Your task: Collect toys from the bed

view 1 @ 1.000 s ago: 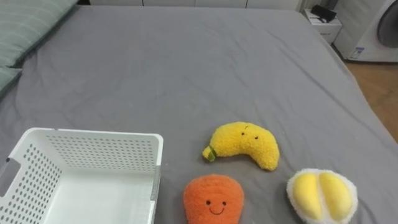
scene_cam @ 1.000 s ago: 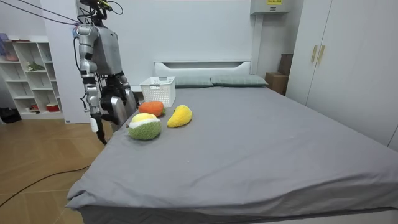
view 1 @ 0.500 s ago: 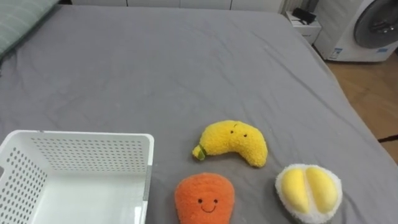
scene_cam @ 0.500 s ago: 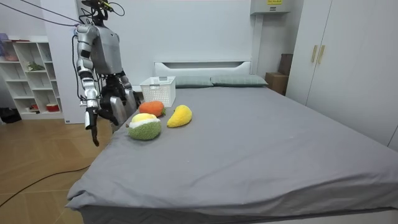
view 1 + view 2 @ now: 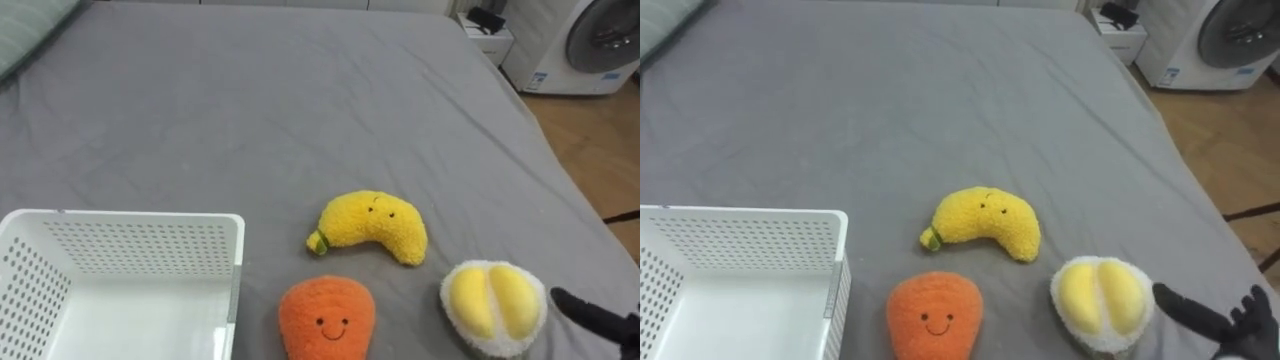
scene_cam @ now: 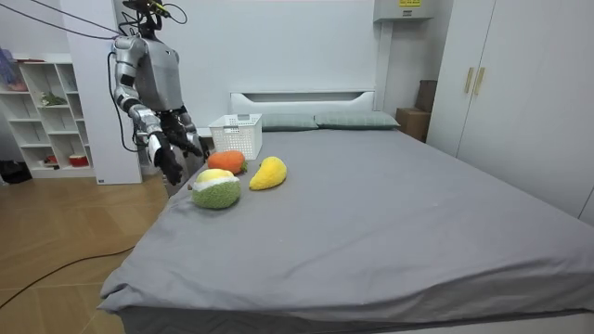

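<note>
Right hand [image 5: 1200,318] has come up from hanging at the robot's side and now reaches in at lower right, fingers straight and spread, holding nothing, just beside the durian [image 5: 1098,300]; contact unclear. My read: first reach, nothing collected yet. Left to right: basket [image 5: 130,216] empty, top open; carrot [image 5: 326,318] just right of it; banana [image 5: 372,224] behind the carrot; durian last, nearest the right edge of the bed [image 5: 300,100]. All three toys lie on the bed. Next move likely: wrap the durian, lift, carry left over the carrot into the basket. Risk: a nudge could roll the durian off onto the floor [image 5: 600,150]. Bare bed beyond the toys gives plenty of room.
</note>
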Available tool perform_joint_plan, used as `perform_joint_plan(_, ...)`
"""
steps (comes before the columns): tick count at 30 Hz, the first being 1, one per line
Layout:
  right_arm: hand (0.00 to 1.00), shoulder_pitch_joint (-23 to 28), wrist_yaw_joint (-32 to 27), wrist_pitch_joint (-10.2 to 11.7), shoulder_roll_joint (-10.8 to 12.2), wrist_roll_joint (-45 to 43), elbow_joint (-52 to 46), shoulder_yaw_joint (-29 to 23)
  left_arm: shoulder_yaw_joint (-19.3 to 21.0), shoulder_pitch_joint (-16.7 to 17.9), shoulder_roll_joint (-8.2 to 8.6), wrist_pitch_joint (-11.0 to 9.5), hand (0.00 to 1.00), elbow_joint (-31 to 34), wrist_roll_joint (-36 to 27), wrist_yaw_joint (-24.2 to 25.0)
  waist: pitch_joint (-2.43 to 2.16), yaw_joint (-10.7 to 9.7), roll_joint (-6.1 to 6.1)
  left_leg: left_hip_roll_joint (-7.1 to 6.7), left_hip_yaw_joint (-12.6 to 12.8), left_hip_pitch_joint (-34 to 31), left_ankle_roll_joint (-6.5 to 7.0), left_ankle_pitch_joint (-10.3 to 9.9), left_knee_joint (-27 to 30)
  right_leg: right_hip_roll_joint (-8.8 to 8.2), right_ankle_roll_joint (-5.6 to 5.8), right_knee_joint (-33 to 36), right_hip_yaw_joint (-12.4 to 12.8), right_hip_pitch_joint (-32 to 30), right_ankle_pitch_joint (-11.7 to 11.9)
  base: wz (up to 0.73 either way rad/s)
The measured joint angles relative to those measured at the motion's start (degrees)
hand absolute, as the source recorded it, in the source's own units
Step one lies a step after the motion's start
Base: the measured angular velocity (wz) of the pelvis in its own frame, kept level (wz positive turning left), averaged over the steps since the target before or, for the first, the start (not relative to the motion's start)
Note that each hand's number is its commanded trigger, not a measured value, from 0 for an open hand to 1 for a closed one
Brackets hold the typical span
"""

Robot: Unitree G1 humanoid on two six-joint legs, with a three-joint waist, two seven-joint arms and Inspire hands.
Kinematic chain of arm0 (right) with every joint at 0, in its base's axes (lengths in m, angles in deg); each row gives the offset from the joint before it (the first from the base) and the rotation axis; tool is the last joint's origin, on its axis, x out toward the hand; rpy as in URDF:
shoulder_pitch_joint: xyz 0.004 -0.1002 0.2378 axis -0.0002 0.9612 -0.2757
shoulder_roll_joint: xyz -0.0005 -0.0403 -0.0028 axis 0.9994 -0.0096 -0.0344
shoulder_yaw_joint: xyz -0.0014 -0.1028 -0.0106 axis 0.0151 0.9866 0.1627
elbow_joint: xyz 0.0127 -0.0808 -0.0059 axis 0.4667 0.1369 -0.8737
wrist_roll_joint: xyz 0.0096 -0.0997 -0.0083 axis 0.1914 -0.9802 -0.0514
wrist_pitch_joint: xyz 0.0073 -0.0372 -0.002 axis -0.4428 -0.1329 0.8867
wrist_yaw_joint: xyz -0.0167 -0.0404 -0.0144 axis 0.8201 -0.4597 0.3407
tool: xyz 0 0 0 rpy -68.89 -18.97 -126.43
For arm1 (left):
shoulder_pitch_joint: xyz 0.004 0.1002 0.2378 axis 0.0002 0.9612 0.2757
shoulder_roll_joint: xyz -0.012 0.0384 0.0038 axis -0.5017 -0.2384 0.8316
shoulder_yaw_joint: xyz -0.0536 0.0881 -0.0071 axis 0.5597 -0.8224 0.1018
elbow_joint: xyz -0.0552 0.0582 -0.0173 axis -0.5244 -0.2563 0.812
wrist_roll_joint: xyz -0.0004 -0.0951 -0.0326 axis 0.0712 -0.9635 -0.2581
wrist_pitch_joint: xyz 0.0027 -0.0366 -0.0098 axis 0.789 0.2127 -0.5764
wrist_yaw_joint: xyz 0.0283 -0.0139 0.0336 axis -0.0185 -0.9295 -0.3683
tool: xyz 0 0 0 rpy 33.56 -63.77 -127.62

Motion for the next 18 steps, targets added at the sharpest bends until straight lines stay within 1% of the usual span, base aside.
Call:
perform_joint_plan(3,0.0,-0.1,0.3,0.0,0.1,-2.9,-2.5,0.7,0.0,0.0,0.16,0.0,0.0,0.1,0.1,0.0,-0.3,0.3,0.15,-0.06,0.0,-0.2,0.01,0.0,0.1,-0.07,0.01,0.1,-0.3,-0.3,0.0,0.0)
perform_joint_plan(4,0.0,-0.1,0.3,0.0,0.1,-4.4,-3.0,1.0,0.0,0.1,0.14,0.0,0.0,0.1,0.2,0.0,-0.27,0.5,0.11,-0.06,0.0,-0.3,0.01,0.0,0.1,-0.05,0.01,0.1,-0.3,-0.4,0.0,0.0)
perform_joint_plan(5,0.0,-0.2,0.2,0.0,0.1,-7.8,-3.7,2.0,-0.1,0.0,0.09,0.0,0.0,0.1,0.5,0.0,-0.32,0.5,0.18,-0.06,0.0,-0.4,0.0,0.0,0.1,-0.05,-0.01,0.2,-0.3,-0.2,0.0,0.0)
perform_joint_plan(8,0.0,-0.6,0.3,-0.2,0.1,-14.4,-4.8,4.1,-0.7,-0.3,0.1,0.1,0.0,0.2,0.4,0.0,-0.31,0.8,-0.07,-0.06,-0.2,-0.6,0.01,0.1,0.1,-0.09,-0.02,0.3,-0.5,-0.3,0.0,0.01)
perform_joint_plan(12,0.0,-1.1,1.7,-0.3,0.1,-19.6,-4.9,5.1,-1.4,-0.2,0.32,0.3,0.0,0.2,0.4,0.0,-0.33,1.5,-0.3,-0.06,-0.4,-0.5,0.01,0.1,0.2,-0.16,-0.04,0.3,-0.8,-0.2,0.1,0.0)
perform_joint_plan(14,0.0,-1.4,2.8,-0.3,0.1,-21.9,-4.8,5.1,-1.4,0.0,0.38,0.4,0.0,0.2,0.5,-0.1,-0.15,1.4,0.01,-0.05,-0.4,-0.6,0.01,0.1,0.2,-0.17,-0.05,0.3,-0.8,-0.2,0.1,0.02)
perform_joint_plan(17,0.0,-1.4,4.8,-0.4,0.1,-27.5,-4.8,5.3,-1.3,0.0,0.41,0.5,0.0,0.3,1.5,-0.1,-0.2,1.3,0.04,-0.05,-0.7,-1.0,0.01,0.0,0.2,-0.21,-0.08,0.4,-0.9,-0.3,0.1,0.03)
perform_joint_plan(18,0.0,-1.4,5.8,-0.9,0.1,-29.5,-4.8,5.4,-1.3,0.0,0.39,0.6,0.0,0.3,2.1,-0.1,-0.22,1.3,0.15,-0.04,-0.7,-1.0,0.01,0.0,0.2,-0.21,-0.08,0.4,-0.9,-0.3,0.1,0.0)
